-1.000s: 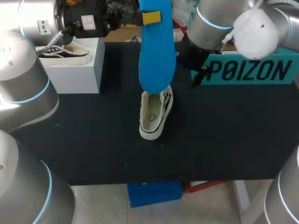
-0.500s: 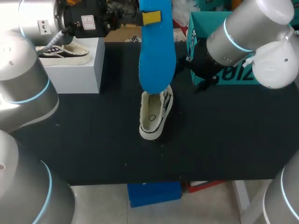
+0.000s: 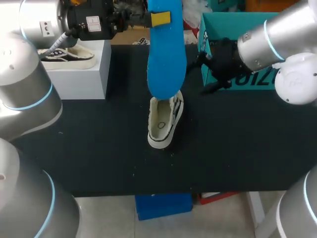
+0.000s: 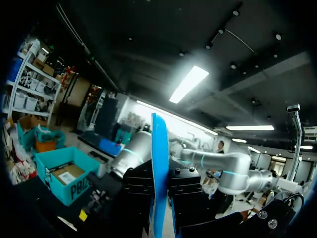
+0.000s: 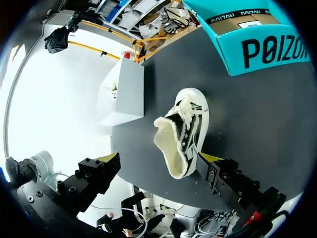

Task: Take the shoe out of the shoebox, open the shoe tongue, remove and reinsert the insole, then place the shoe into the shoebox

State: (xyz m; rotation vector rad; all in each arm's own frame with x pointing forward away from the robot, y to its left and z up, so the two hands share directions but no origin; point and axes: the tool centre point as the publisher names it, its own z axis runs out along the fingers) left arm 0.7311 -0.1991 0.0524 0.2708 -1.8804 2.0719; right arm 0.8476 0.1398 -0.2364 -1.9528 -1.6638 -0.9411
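The left claw (image 3: 161, 19) is gripping the blue insole (image 3: 166, 59) near its upper end. Its fingers are pinching the flat faces from both sides, and the insole is hanging toward 6 o'clock. Seen from above, the insole's lower tip is overlapping the toe end of the shoe (image 3: 164, 121), though I can't tell how high it is hanging. The shoe is sitting on the black table (image 3: 99, 148) with its long axis running roughly 12 to 6, its toe leaning toward 1 o'clock and its open heel toward 6. The left arm is plainly the nearer one, and I'd say reinsertion is depending on lining the insole up along that axis. The right claw (image 5: 158, 159) is standing wide open and empty at the shoe's 1 o'clock, beside the teal shoebox (image 3: 223, 22).
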